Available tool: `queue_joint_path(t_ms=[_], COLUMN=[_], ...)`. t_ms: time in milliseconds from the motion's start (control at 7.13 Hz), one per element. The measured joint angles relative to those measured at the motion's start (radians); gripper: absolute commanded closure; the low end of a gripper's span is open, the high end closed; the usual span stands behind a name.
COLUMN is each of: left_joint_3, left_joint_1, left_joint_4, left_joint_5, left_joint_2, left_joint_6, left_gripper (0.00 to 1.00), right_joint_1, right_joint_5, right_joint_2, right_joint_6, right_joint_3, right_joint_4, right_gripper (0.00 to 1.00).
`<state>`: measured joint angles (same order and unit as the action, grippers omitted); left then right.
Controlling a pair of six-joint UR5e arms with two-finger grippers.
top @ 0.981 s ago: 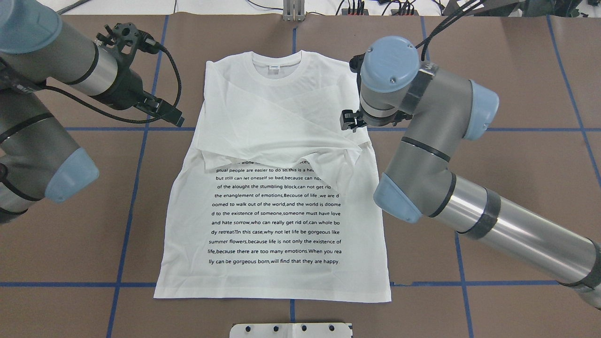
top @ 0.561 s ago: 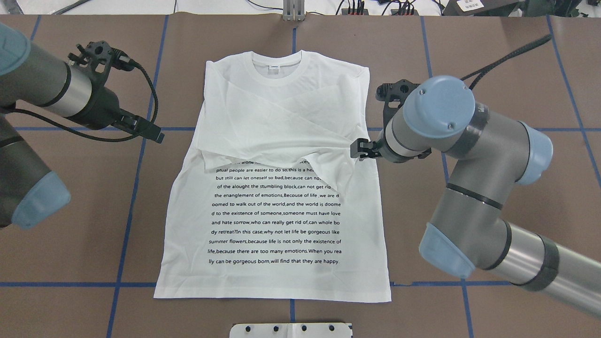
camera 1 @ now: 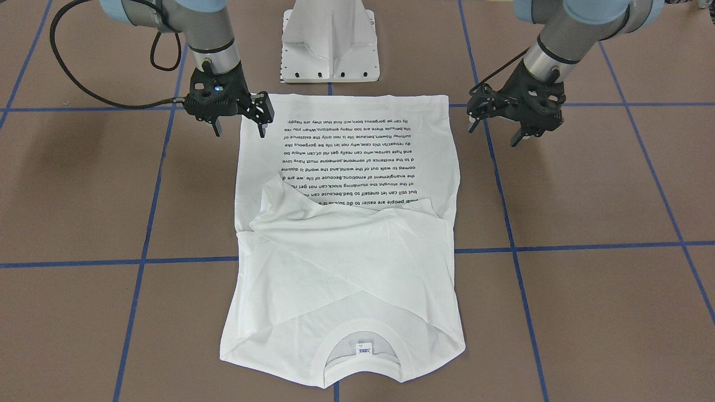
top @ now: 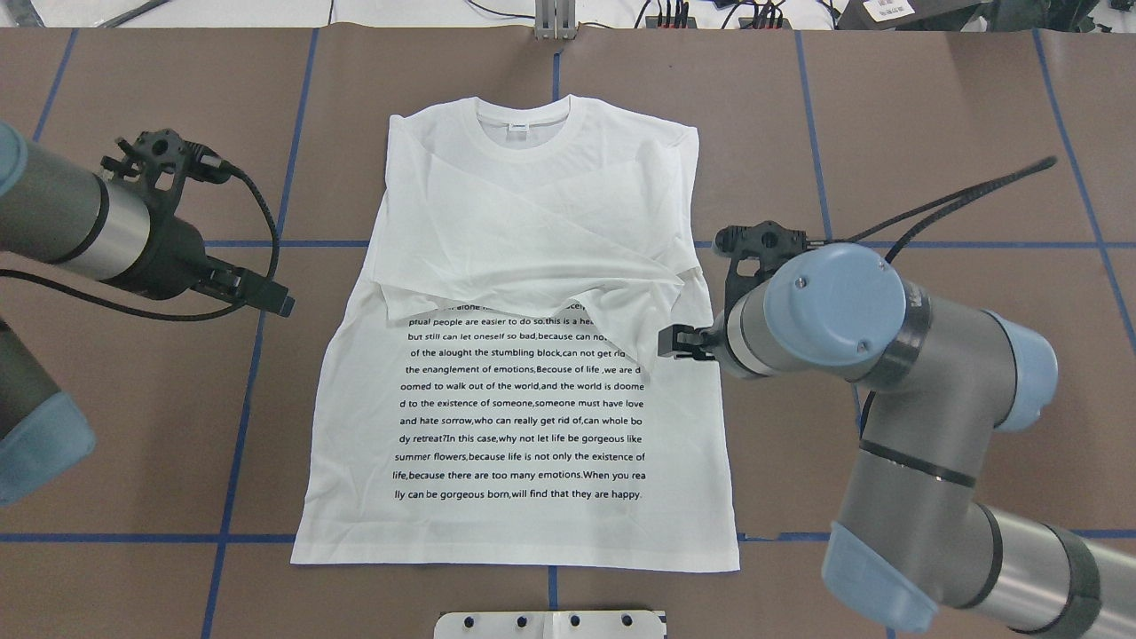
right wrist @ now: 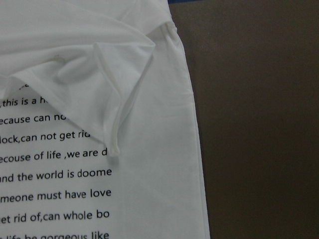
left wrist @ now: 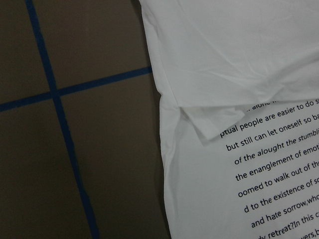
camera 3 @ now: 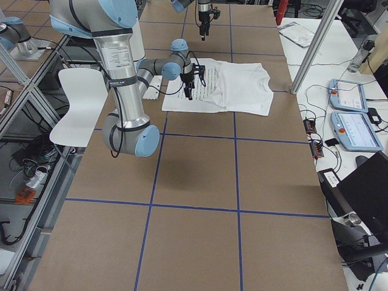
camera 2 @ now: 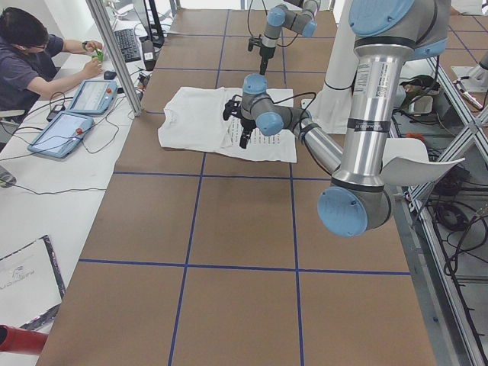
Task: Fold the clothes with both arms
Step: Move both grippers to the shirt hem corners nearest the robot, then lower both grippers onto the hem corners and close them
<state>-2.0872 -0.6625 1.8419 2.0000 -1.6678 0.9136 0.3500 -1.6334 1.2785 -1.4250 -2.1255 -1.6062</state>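
Near = robot's side. White pedestal base [top: 550, 624] at the near table [top: 932, 133] edge, just short of the hem [top: 515, 555].

White long-sleeved T-shirt [top: 515, 417] lies flat, face up. Its long axis runs near-far, w/ the hem near and the collar far. Text block [top: 524, 399] fills the near half.

About mid-length, right fingers [top: 679, 342] hang over the shirt's right edge, just nearer than the turned-back cuff [top: 635, 333]. Front view shows them spread wide, holding nothing. Left fingers [top: 264, 299] stand off the left edge over bare table, clear of the cloth, also parted and empty. So the right arm is the closer one to fabric. Both hem corners lie nearer than either pair of fingers. If the hem gets lifted next, that's my guess, each arm has to go near-ward and down.

Farther on, both sleeves [top: 532, 240] lie crossed over the chest. Then ribbed collar [top: 524, 117] w/ neck label [top: 516, 130] at the far end.

Vs 0.6 s ago: right fingers were level w/ the cuff and have come near-ward along the right edge. Left fingers have drifted near-ward and a bit further out left. Shirt unchanged.
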Motion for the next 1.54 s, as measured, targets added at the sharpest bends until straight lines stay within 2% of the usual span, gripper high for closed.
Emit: queue_joint_path(t_ms=[280,561,841,1121,1542], left_joint_3=[-0.008,-0.008,-0.004,0.006,0.018], left_joint_1=[0.146,0.286,0.405,0.467,0.482], left_joint_4=[0.067,0.114,0.118,0.110,0.107], left_joint_5=[-0.093,-0.181,-0.272,-0.315,-0.331], left_joint_2=[0.056,0.090,0.098,0.099,0.105], left_joint_6=[0.150,0.316,0.451,0.520,0.537], left_gripper=[0.00,0.01,0.11,0.17,0.22], right_joint_1=[-0.106,-0.148,-0.154,-0.156,-0.157], right_joint_5=[0.070,0.097,0.101,0.101,0.101], right_joint_2=[0.072,0.088,0.089,0.090,0.090], right_joint_6=[-0.080,-0.108,-0.113,-0.113,-0.114], right_joint_3=[-0.075,-0.094,-0.095,-0.096,-0.096], right_joint_4=[0.000,0.000,0.000,-0.001,-0.001], right_gripper=[0.00,0.00,0.00,0.00,0.00])
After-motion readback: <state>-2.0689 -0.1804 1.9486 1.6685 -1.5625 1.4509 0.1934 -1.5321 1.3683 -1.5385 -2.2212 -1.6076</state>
